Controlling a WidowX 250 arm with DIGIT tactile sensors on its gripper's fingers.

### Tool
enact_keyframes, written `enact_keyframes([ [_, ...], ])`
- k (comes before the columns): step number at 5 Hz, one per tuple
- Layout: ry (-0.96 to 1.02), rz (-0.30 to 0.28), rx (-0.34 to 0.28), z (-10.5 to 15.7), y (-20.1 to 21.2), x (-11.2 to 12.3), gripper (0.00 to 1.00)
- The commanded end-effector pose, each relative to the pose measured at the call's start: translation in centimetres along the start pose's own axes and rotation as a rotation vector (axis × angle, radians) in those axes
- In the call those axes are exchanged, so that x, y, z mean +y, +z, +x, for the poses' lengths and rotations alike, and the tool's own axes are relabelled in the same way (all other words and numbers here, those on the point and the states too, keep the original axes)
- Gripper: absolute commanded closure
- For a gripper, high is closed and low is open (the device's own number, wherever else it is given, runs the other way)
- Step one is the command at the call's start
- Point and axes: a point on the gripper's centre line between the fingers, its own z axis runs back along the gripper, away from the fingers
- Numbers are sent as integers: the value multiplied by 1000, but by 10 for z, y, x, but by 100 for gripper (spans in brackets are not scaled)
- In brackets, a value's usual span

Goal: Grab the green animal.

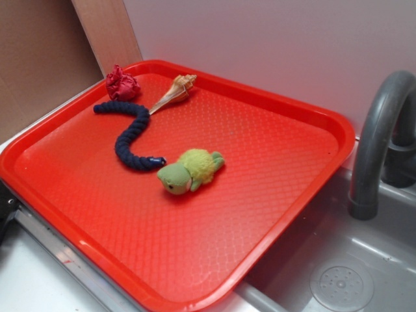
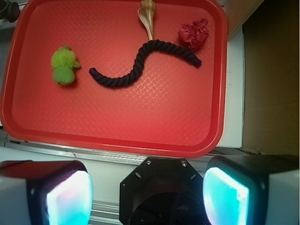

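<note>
The green animal (image 1: pixel 190 170), a small plush turtle with a dull green head and fuzzy yellow-green shell, lies near the middle of the red tray (image 1: pixel 273 214). From the wrist camera the green animal (image 2: pixel 64 65) shows at the tray's left side. My gripper (image 2: pixel 147 199) hangs high over the tray's near edge, well away from the turtle. Its two pale glowing pads (image 2: pixel 70 199) stand wide apart with nothing between them, so it is open. The exterior view does not show the gripper.
A dark navy braided rope (image 1: pixel 130 138) curves beside the turtle. A red cloth ball (image 1: pixel 121 83) and a tan shell-like toy (image 1: pixel 173 92) lie at the tray's far corner. A grey faucet (image 1: pixel 377 136) and sink basin (image 1: pixel 338 273) stand right of the tray.
</note>
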Motion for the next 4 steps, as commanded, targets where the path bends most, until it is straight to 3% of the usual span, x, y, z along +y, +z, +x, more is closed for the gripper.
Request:
enact_keyframes([
  [1, 0, 0, 0, 0, 0, 0, 0],
  [3, 7, -69, -18, 53, -11, -31, 0],
  [4, -15, -75, -34, 78, -23, -47, 0],
])
